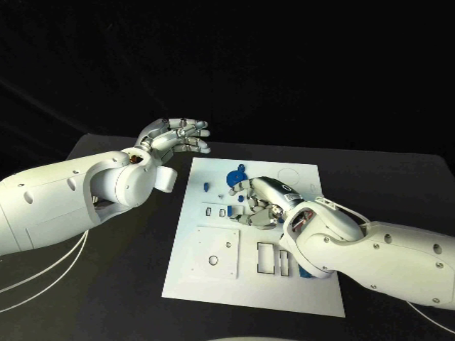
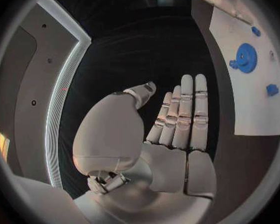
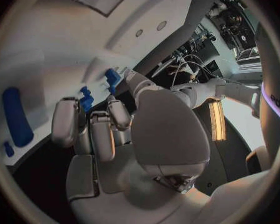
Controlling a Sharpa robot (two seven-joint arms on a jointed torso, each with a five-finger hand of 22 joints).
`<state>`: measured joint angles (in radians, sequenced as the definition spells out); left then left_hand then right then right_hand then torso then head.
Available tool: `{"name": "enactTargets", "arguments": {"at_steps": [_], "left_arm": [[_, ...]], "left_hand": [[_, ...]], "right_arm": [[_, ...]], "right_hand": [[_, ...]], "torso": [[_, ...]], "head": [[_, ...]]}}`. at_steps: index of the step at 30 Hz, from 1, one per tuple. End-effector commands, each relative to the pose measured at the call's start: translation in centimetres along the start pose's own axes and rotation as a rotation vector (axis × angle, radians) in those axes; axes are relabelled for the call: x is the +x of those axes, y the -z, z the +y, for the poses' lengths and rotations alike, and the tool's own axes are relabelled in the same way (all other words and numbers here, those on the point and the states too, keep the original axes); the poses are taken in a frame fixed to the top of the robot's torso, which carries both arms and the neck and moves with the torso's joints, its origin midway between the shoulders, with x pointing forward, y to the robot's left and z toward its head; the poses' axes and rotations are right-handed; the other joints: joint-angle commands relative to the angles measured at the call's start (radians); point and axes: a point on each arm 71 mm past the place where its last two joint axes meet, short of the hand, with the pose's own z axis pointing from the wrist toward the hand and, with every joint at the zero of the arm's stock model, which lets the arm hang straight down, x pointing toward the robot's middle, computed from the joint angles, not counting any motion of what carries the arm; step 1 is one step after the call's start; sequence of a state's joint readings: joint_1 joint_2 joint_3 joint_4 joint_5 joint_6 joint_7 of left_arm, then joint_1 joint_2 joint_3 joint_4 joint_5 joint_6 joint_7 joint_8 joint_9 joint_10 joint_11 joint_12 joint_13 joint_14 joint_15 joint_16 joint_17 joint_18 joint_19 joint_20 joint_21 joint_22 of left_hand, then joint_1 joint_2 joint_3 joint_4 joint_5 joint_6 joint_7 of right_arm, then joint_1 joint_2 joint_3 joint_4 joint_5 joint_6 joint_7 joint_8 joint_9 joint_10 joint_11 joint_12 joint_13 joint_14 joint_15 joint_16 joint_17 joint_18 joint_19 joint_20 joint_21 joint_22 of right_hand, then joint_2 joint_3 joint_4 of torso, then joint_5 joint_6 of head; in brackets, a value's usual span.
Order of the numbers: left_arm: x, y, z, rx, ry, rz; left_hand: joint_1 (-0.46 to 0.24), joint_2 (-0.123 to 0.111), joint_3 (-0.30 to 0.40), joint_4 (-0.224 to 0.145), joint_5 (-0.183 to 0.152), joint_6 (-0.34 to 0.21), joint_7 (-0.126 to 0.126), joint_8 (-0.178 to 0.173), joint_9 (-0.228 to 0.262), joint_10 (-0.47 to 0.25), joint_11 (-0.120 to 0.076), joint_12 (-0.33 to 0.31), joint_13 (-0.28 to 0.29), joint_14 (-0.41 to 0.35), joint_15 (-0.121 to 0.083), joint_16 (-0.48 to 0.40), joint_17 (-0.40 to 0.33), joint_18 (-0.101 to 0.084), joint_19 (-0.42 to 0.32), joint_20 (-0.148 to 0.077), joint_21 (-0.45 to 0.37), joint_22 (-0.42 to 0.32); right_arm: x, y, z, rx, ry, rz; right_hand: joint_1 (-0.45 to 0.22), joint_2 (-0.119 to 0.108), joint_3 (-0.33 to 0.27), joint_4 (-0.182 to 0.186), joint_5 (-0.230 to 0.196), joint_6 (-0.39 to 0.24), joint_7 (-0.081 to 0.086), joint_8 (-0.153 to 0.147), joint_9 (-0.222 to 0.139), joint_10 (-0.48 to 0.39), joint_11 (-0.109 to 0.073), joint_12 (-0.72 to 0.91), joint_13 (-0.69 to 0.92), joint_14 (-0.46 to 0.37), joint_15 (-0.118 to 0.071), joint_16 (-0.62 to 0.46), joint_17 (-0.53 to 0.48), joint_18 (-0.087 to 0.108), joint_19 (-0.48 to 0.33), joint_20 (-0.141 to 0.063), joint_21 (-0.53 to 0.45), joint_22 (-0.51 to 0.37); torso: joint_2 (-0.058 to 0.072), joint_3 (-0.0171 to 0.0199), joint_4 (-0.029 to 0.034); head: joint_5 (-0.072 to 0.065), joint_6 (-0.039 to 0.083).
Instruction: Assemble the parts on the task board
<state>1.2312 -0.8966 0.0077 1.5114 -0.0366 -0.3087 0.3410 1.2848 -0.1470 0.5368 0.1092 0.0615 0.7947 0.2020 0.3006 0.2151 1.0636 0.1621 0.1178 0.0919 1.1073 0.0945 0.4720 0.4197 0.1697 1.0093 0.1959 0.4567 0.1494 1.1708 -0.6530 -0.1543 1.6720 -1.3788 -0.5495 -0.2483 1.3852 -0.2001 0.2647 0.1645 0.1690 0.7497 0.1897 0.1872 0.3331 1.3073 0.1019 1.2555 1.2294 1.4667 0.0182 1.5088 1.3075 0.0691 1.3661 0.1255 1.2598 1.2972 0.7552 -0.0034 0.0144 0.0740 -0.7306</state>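
The white task board (image 1: 308, 177) lies in the middle of the table. A blue gear (image 1: 234, 175) sits near its far edge, with a small blue part (image 1: 203, 187) to its left. My right hand (image 1: 258, 202) is low over the board's middle, fingers curled down. In the right wrist view its fingertips (image 3: 118, 112) are close to two small blue parts (image 3: 112, 77) (image 3: 85, 98); whether they grip one is unclear. A long blue part (image 3: 17, 115) lies further off. My left hand (image 1: 176, 135) hovers beyond the board's far left corner, its fingers (image 2: 187, 109) straight and holding nothing. The gear (image 2: 245, 57) lies off to its side.
The board's near half has a square plate (image 1: 215, 252) and dark rectangular slots (image 1: 274, 259). A blue piece (image 1: 310, 273) shows at the edge of my right forearm. Thin cables (image 1: 43, 284) run over the table at the left. Bare table surrounds the board.
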Motion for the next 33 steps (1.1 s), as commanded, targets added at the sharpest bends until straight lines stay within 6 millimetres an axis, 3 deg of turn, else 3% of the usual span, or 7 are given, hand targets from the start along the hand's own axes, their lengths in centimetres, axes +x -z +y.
{"name": "enactTargets", "arguments": {"at_steps": [1,4,9,12,18,24,33], "left_arm": [[0.2,-0.1,0.3,-0.035,-0.111,0.057],[0.2,-0.1,1.0,-0.132,-0.197,0.117],[0.9,0.5,2.7,-0.354,-0.378,0.276],[1.4,0.7,3.4,-0.458,-0.501,0.355],[2.4,0.6,4.2,-0.58,-0.763,0.45],[3.7,0.0,4.6,-0.657,-0.926,0.522],[6.2,-1.6,4.4,-0.644,-1.071,0.546]], "left_hand": [[-0.02,-0.008,-0.02,0.011,0.0,0.038,0.006,0.024,0.014,0.066,-0.028,0.051,0.025,0.067,-0.031,0.124,0.076,0.013,0.054,-0.031,0.068,0.035],[-0.03,-0.017,-0.064,0.045,-0.001,0.044,-0.014,0.082,0.048,0.084,-0.053,0.174,0.114,0.084,-0.06,0.393,0.257,0.008,0.094,-0.062,0.211,0.117],[-0.052,0.005,-0.114,0.14,0.002,0.007,-0.053,0.252,0.156,-0.01,-0.095,0.628,0.45,0.244,-0.09,0.811,0.672,0.012,0.079,-0.092,0.446,0.266],[-0.076,0.016,-0.126,0.178,-0.002,0.009,-0.06,0.301,0.185,-0.022,-0.096,0.718,0.51,0.277,-0.094,0.858,0.734,0.014,0.062,-0.094,0.489,0.295],[-0.134,0.057,-0.136,0.183,-0.002,0.033,-0.106,0.421,0.266,0.115,-0.139,0.991,0.783,0.386,-0.132,0.985,0.925,-0.03,0.194,-0.128,0.728,0.621],[-0.193,0.059,-0.162,0.185,-0.003,0.03,-0.114,0.452,0.297,0.169,-0.146,1.075,0.885,0.409,-0.14,1.016,0.98,-0.045,0.232,-0.137,0.795,0.724],[-0.23,0.06,-0.192,0.185,-0.004,-0.025,-0.099,0.417,0.292,0.171,-0.135,1.082,0.885,0.421,-0.132,1.032,1.011,-0.056,0.258,-0.134,0.835,0.79]], "right_arm": [[-1.5,0.5,0.5,-0.06,-0.058,-0.054],[-3.5,1.1,0.0,-0.046,-0.148,-0.05],[-7.2,1.7,-1.9,0.036,-0.259,-0.061],[-9.5,2.1,-3.5,0.083,-0.293,-0.087],[-13.4,2.7,-6.5,0.157,-0.316,-0.172],[-15.0,2.8,-8.2,0.2,-0.314,-0.211],[-15.3,2.7,-8.8,0.232,-0.296,-0.191]], "right_hand": [[0.01,0.006,-0.009,0.009,0.004,0.004,0.0,0.006,-0.001,-0.008,-0.001,-0.004,-0.002,0.07,0.006,-0.007,0.129,0.017,-0.008,0.003,-0.01,-0.008],[0.016,0.022,-0.001,0.023,0.001,0.043,-0.008,0.033,0.004,-0.013,-0.007,-0.004,-0.005,0.068,0.001,-0.01,0.124,0.023,-0.024,0.0,-0.036,-0.027],[0.005,0.035,0.023,0.039,0.0,0.084,-0.02,0.076,0.012,-0.01,-0.018,0.004,-0.001,0.069,-0.008,-0.009,0.128,0.024,-0.026,-0.008,-0.045,-0.031],[0.003,0.033,0.025,0.04,0.0,0.082,-0.02,0.08,0.012,-0.013,-0.019,0.001,-0.005,0.069,-0.009,-0.011,0.125,0.025,-0.028,-0.01,-0.048,-0.033],[-0.004,0.033,0.03,0.045,0.0,0.07,-0.019,0.081,0.01,-0.01,-0.018,0.005,-0.002,0.069,-0.009,-0.01,0.127,0.023,-0.024,-0.011,-0.044,-0.028],[-0.004,0.033,0.03,0.045,0.0,0.069,-0.019,0.081,0.01,-0.011,-0.018,0.004,-0.003,0.069,-0.009,-0.01,0.127,0.023,-0.024,-0.011,-0.044,-0.028],[-0.003,0.026,0.034,0.043,-0.001,0.056,-0.018,0.081,0.008,-0.018,-0.017,-0.002,-0.011,0.069,-0.009,-0.01,0.128,0.023,-0.024,-0.011,-0.045,-0.029]], "torso": [[-0.01,0.0009,-0.0009],[-0.018,0.0023,-0.0018],[-0.032,0.0054,-0.0027],[-0.039,0.0065,-0.0006],[-0.048,0.0097,0.0024],[-0.051,0.0119,0.0016],[-0.046,0.0106,0.001]], "head": [[-0.004,0.001],[-0.004,-0.003],[-0.009,-0.007],[-0.019,-0.013],[-0.018,-0.023],[-0.019,-0.028],[-0.017,-0.025]]}}
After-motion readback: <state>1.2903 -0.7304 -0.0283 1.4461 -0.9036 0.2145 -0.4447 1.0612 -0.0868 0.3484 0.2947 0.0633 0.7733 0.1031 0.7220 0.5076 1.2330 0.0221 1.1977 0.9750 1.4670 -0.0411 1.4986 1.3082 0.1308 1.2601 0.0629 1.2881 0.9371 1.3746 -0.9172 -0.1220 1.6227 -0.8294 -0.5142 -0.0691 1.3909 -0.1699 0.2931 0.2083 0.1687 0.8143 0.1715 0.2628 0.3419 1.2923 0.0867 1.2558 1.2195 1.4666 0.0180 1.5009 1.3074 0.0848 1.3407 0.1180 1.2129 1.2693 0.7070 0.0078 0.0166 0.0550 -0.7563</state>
